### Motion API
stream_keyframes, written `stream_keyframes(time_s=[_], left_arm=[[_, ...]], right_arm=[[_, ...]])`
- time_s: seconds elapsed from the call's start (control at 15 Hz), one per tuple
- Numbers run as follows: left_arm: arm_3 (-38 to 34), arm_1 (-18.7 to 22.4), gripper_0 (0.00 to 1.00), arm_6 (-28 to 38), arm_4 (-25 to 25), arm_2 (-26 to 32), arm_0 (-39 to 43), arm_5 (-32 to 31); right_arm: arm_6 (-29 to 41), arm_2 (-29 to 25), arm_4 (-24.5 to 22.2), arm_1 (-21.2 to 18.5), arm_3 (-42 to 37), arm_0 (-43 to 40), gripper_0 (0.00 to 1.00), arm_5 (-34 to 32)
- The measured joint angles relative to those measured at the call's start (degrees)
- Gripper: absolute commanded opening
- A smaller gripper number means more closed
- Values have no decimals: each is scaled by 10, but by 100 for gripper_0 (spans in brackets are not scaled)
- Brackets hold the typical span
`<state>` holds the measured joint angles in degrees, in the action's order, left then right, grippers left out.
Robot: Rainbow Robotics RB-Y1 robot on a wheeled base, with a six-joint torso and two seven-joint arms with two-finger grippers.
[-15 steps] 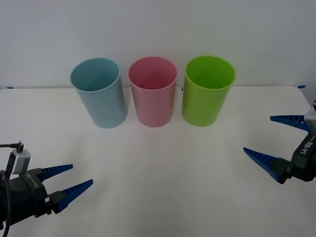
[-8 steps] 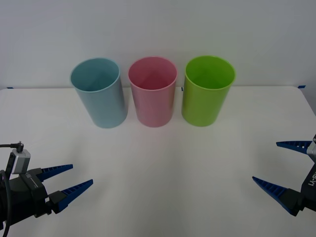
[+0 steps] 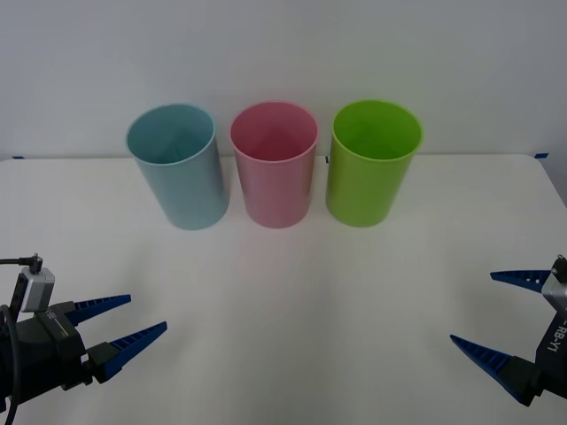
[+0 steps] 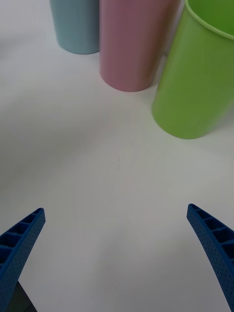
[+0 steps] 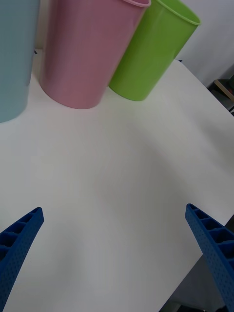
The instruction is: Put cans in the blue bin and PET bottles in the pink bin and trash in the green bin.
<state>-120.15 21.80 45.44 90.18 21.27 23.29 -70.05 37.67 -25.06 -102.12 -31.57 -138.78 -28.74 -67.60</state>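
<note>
The front view looks forward and down from above the arms, taking in the whole white table (image 3: pixel 283 292) and the wall behind. Each wrist view sits low and close to the table, facing obliquely toward the far row. All three views share the blue bin (image 3: pixel 177 168), the pink bin (image 3: pixel 275 168) and the green bin (image 3: pixel 372 168).

Light-blue bin (image 3: pixel 177 177), pink bin (image 3: pixel 275 173) (lime-green bin (image 3: pixel 372 173))
</note>
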Motion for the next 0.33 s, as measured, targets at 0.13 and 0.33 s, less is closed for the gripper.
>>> stream_keyframes(time_s=[0.13, 0.33], left_arm=[[0, 0, 100, 0, 0, 0, 0, 0], [0, 0, 100, 0, 0, 0, 0, 0]], right_arm=[[-6, 7, 1, 0, 9, 0, 100, 0], [-8, 10, 1, 0, 12, 1, 100, -1]])
